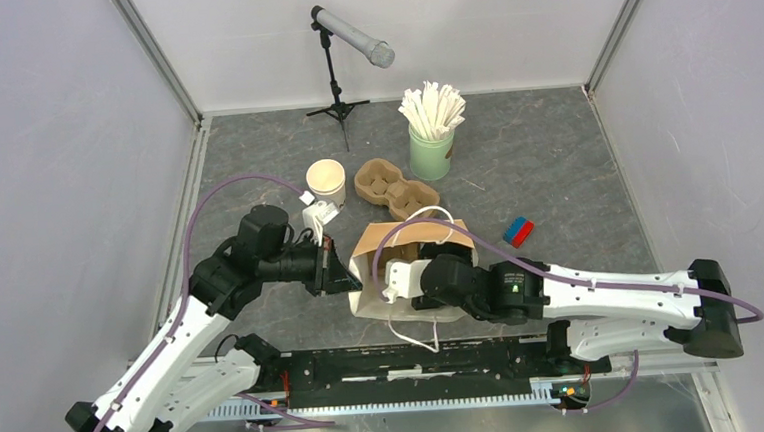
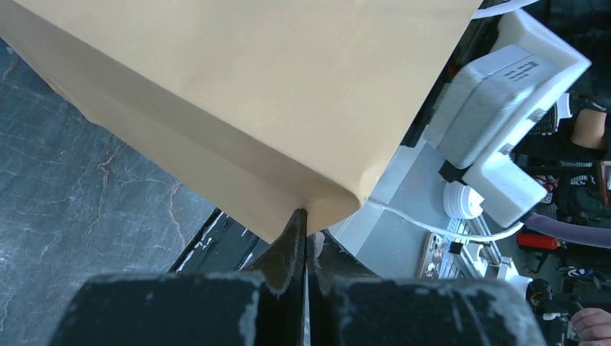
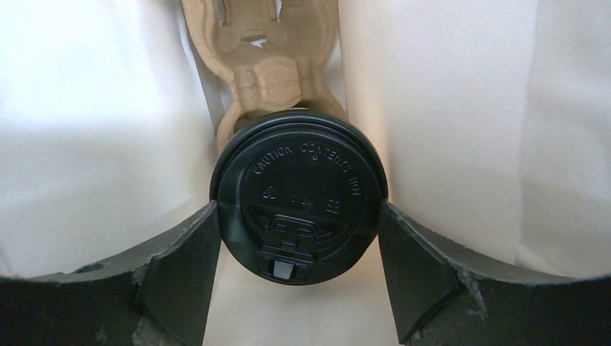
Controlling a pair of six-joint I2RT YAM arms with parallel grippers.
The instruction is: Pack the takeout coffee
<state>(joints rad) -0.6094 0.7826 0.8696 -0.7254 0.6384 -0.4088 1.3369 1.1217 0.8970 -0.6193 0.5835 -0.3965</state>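
Observation:
The takeout coffee (image 3: pixel 299 187) shows only in the right wrist view, as a round black lid seen from above; its white side is hidden. It sits in a brown pulp carrier (image 3: pixel 263 65) inside the paper bag (image 1: pixel 365 252), whose white inner walls (image 3: pixel 447 108) rise on both sides. My right gripper (image 3: pixel 297 223) reaches into the bag, with its fingers (image 3: pixel 184 267) pressed against both sides of the lid. My left gripper (image 2: pixel 306 231) is shut on the bag's brown edge (image 2: pixel 252 94) and holds it at the bag's left side (image 1: pixel 336 269).
A stack of lidless cream cups (image 1: pixel 326 182) and a second pulp carrier (image 1: pixel 394 188) stand behind the bag. A green cup of white sticks (image 1: pixel 432 153) is at the back. A red-and-blue block (image 1: pixel 518 232) lies to the right. A microphone stand (image 1: pixel 334 69) stands far back.

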